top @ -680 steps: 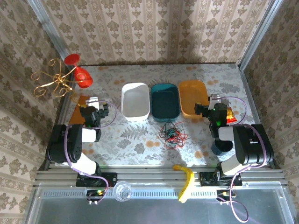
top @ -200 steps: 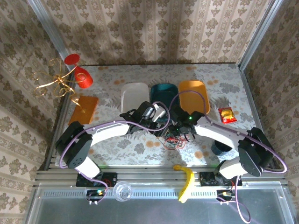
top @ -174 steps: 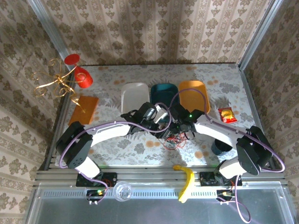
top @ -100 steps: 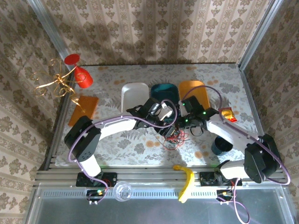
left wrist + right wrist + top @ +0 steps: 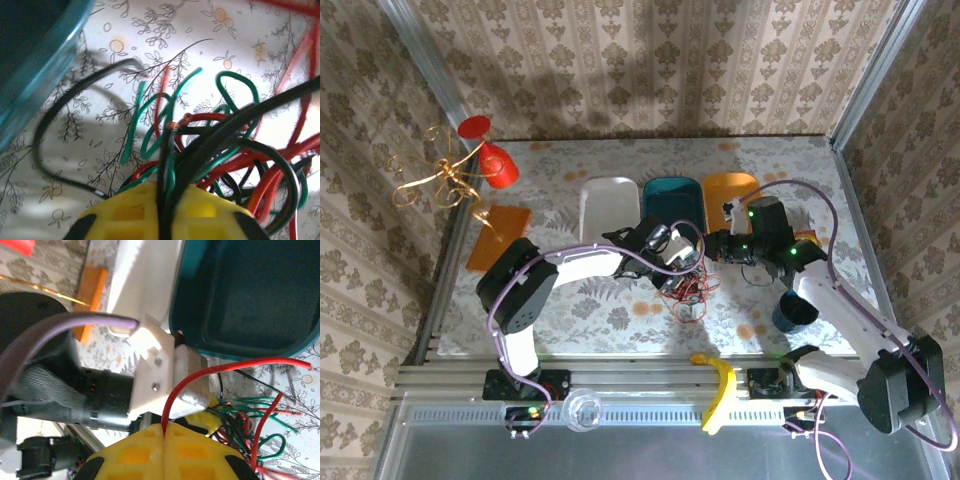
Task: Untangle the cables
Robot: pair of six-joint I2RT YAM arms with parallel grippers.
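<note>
The cables (image 5: 686,288) lie in a red, green and black tangle on the table in front of the teal bin (image 5: 672,203). My left gripper (image 5: 685,263) sits at the tangle's upper edge. In the left wrist view its yellow fingers (image 5: 125,212) are shut on a bundle of black and green strands (image 5: 172,165), and the rest of the cables (image 5: 225,130) loop beyond. My right gripper (image 5: 717,246) is just right of it. In the right wrist view the right gripper (image 5: 164,429) is shut on one red cable (image 5: 220,365), which arcs up and right.
A white bin (image 5: 608,205) and an orange bin (image 5: 725,188) flank the teal one. A dark cup (image 5: 794,311) stands under the right arm. A banana (image 5: 718,384) lies at the near edge. An orange block (image 5: 490,238) and a red glass (image 5: 498,165) are at the left.
My left gripper has shut on the black and green strands at the tangle. My right gripper has pulled back to the right with the red cable pinched in it.
</note>
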